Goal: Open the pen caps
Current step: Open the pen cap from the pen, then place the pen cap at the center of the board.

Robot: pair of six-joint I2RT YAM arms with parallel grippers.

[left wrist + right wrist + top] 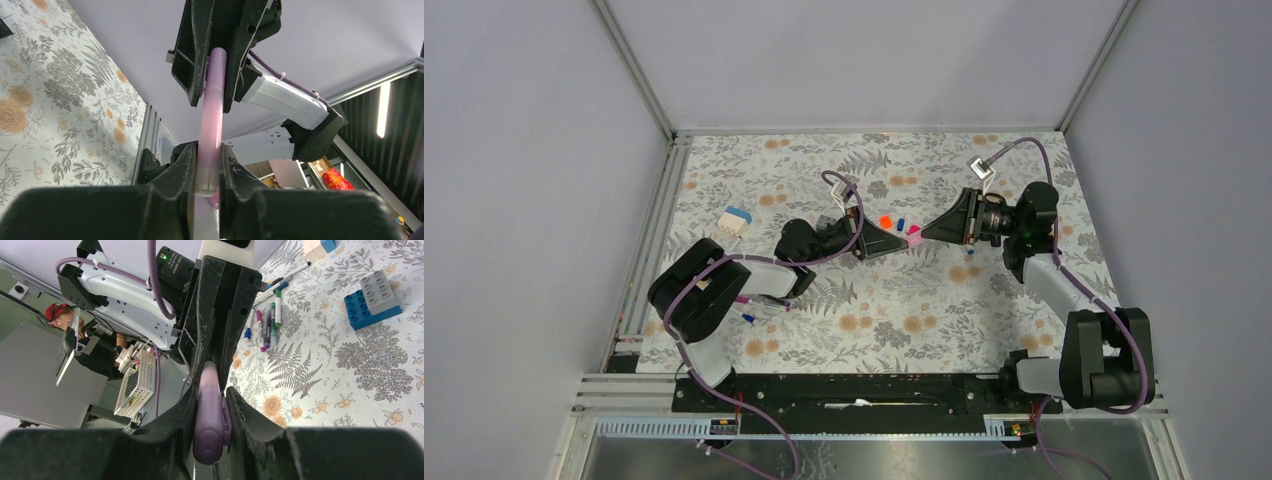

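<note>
A pink highlighter [914,237] is held level above the table between both grippers. My left gripper [896,241] is shut on its pale pink barrel [211,125], whose white end sits between the fingers. My right gripper [931,230] is shut on its pink-purple cap [208,425], which is still on the barrel. In the left wrist view the right gripper [214,55] clamps the far end. A loose orange cap [886,221] and a blue cap [901,224] lie on the cloth just behind the grippers.
Several capped pens [265,320] lie together near the left arm's base, also in the top view [749,312]. A blue-and-grey block [375,297] lies at the left [736,222].
</note>
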